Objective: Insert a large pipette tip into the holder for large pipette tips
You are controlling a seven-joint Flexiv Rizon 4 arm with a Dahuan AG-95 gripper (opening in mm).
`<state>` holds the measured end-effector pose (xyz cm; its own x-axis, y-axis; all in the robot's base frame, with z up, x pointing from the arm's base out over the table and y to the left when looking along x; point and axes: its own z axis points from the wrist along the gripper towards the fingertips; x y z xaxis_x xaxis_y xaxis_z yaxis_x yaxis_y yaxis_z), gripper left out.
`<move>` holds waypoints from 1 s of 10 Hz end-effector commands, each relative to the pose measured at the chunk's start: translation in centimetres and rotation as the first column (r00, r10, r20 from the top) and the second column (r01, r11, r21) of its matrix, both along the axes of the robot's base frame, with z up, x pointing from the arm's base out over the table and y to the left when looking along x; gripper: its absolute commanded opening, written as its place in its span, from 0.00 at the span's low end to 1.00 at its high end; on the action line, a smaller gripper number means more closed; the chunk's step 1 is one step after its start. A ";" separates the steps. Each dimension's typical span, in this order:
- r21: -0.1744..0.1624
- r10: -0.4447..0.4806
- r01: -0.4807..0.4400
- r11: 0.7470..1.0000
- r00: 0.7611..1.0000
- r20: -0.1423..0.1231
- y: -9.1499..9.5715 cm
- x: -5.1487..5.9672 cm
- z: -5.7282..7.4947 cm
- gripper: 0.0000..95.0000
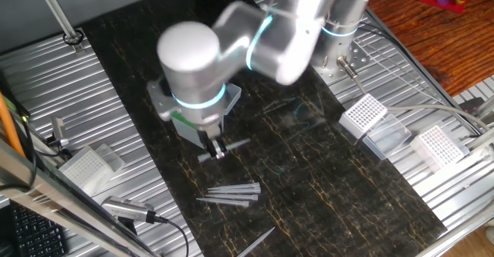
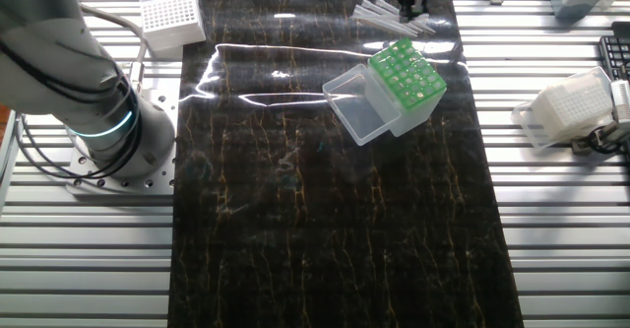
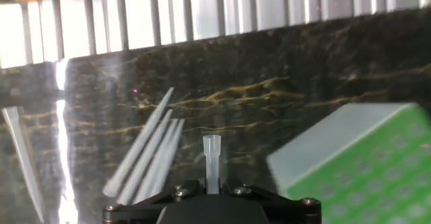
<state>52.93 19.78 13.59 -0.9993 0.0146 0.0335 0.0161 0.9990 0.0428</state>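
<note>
The claw [image 3: 212, 183] is shut on a large pipette tip [image 3: 211, 158], a light, thin, slippery tube best pinched by its middle, and the green-topped holder [image 2: 407, 80] sits at about four o'clock from it.

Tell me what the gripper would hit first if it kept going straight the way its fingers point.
Probably the dark marbled tabletop. The gripper holds a pipette tip ahead of the fingers, so that would touch first. The loose tips lie left of that line, the green-topped holder right; depth is unclear.
</note>
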 end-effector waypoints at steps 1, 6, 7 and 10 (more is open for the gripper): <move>-0.027 0.049 -0.050 0.998 0.999 -0.013 -0.4 1.6 1.9 0.00; -0.084 0.168 -0.165 0.983 0.985 0.030 -0.9 3.8 5.5 0.00; -0.109 0.208 -0.198 0.974 0.974 0.086 -0.9 4.1 5.9 0.00; -0.132 0.247 -0.231 0.964 0.961 0.126 -1.2 5.1 7.2 0.00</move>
<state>57.60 18.54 20.60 -0.9719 -0.2199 -0.0838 -0.2132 0.9736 -0.0818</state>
